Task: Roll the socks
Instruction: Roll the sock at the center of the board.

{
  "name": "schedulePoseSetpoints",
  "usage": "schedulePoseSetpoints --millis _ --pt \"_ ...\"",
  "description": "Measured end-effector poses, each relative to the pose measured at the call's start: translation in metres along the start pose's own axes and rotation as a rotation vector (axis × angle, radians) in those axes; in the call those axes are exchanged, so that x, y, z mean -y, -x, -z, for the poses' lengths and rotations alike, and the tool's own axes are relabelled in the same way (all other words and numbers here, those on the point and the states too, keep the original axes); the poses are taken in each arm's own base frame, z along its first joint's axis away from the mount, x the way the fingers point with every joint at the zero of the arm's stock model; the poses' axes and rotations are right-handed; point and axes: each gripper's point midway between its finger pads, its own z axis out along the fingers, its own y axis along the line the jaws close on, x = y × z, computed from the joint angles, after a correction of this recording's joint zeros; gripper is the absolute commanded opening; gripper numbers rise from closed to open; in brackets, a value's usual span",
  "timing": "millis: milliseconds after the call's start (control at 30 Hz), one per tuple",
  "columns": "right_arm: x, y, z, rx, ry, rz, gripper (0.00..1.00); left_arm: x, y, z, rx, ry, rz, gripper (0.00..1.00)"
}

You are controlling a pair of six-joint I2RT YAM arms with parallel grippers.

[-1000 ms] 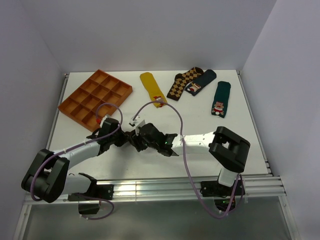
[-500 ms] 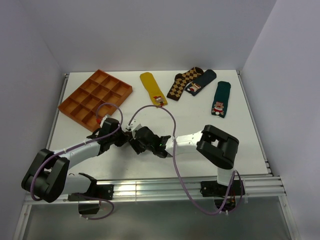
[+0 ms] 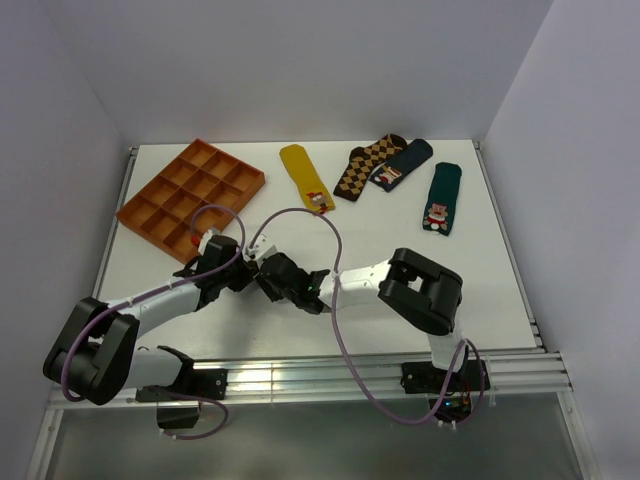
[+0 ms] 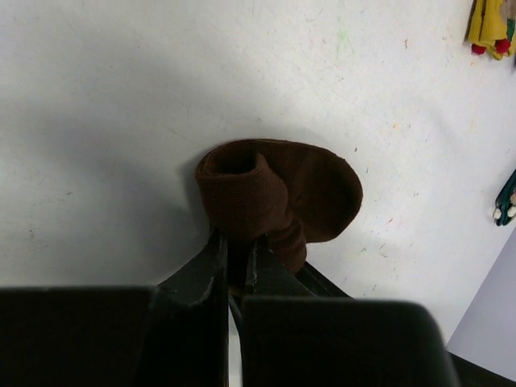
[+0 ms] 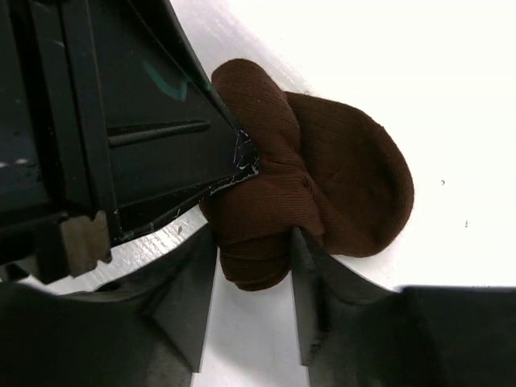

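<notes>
A: Start at the left. Has anything changed since a second ago?

B: Not there. The orange tray (image 3: 190,195) sits at the far left of the table (image 3: 480,270) as before. The left gripper (image 4: 238,239) has not shifted either. It is clenched tight on the brown sock (image 4: 314,189), with a fold of the rolled end pinched between its fingertips.

A: Where does the sock lie?

B: On the table near the middle, towards the front, right where the two arms meet. One end is curled into a tube, and the rounded flat part lies spread on the table beside it.

A: And the right arm?

B: That one has moved. The right gripper (image 5: 254,234) has slid left and its elbow has swung in with it. The loop of the purple cable (image 3: 335,240) has drawn in too. The gripper now sits nose to nose with the left one. Its fingers stand on either side of the roll with fabric against both, and it is closing on the same sock.

A: Farther right?

B: The back row is unchanged. The yellow sock (image 3: 305,175) comes first, then the diamond sock (image 3: 365,168) touching the navy sock (image 3: 402,163). The green sock (image 3: 442,198) lies apart.
</notes>
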Motion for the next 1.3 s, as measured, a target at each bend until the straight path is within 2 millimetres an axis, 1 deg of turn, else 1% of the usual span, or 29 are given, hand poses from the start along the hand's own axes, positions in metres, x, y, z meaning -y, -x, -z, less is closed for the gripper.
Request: schedulePoseSetpoints --millis 33,67,133,167,233,300,367,400,467,500,567,600,767,833,867,967,1067,1100,1300 --pt "0.000 0.000 -0.001 0.000 -0.004 -0.001 0.39 0.000 0.001 0.000 0.003 0.000 0.000 0.00" --pt "0.000 0.000 -0.001 0.000 -0.007 -0.002 0.26 0.000 0.001 0.000 0.005 0.000 0.000 0.00" --pt "0.000 0.001 -0.002 0.002 -0.012 -0.005 0.14 0.000 0.003 -0.001 0.014 0.000 0.001 0.00" --pt "0.001 0.001 -0.002 0.004 -0.016 -0.007 0.00 0.000 0.004 -0.001 0.016 0.001 0.002 0.00" --pt "0.001 0.001 -0.003 0.004 -0.019 -0.009 0.00 0.000 0.004 -0.001 0.020 0.002 0.003 0.02" --pt "0.000 0.001 -0.002 0.003 -0.015 -0.010 0.00 0.000 0.005 -0.001 0.021 0.002 0.003 0.10" --pt "0.000 0.001 -0.002 -0.001 -0.003 -0.011 0.00 0.000 0.005 0.000 0.022 0.003 0.001 0.22" --pt "-0.001 0.001 -0.002 -0.005 0.007 -0.013 0.00 -0.001 0.005 0.000 0.023 0.005 0.000 0.37" --pt "-0.001 0.001 -0.001 -0.017 0.037 -0.021 0.00 -0.002 0.004 0.002 0.020 0.010 -0.010 0.53" --pt "-0.001 0.001 -0.001 -0.023 0.057 -0.027 0.00 -0.003 0.003 0.003 0.015 0.013 -0.012 0.67" --pt "0.000 0.001 0.000 -0.037 0.088 -0.048 0.00 -0.009 0.003 0.006 0.015 0.036 -0.018 0.76" --pt "0.000 0.001 0.000 -0.047 0.110 -0.060 0.00 -0.013 0.003 0.007 0.017 0.046 -0.015 0.77" --pt "0.001 0.005 0.000 -0.108 0.227 -0.133 0.00 -0.010 0.006 0.019 0.026 0.009 -0.003 0.77" --pt "0.001 0.006 0.000 -0.140 0.268 -0.158 0.00 -0.012 0.009 0.025 0.038 -0.009 0.012 0.76" --pt "0.002 0.007 0.000 -0.157 0.287 -0.172 0.00 -0.014 0.011 0.027 0.045 -0.015 0.022 0.75" --pt "0.002 0.009 -0.002 -0.210 0.345 -0.213 0.00 -0.027 0.014 0.030 0.063 -0.018 0.063 0.74" --pt "0.000 0.012 -0.003 -0.258 0.395 -0.250 0.00 -0.040 0.012 0.032 0.075 -0.029 0.095 0.75" --pt "-0.001 0.012 -0.002 -0.273 0.410 -0.263 0.00 -0.042 0.011 0.033 0.081 -0.042 0.105 0.74" --pt "-0.004 0.013 -0.001 -0.352 0.514 -0.396 0.00 -0.038 0.010 0.034 0.093 -0.103 0.109 0.74"
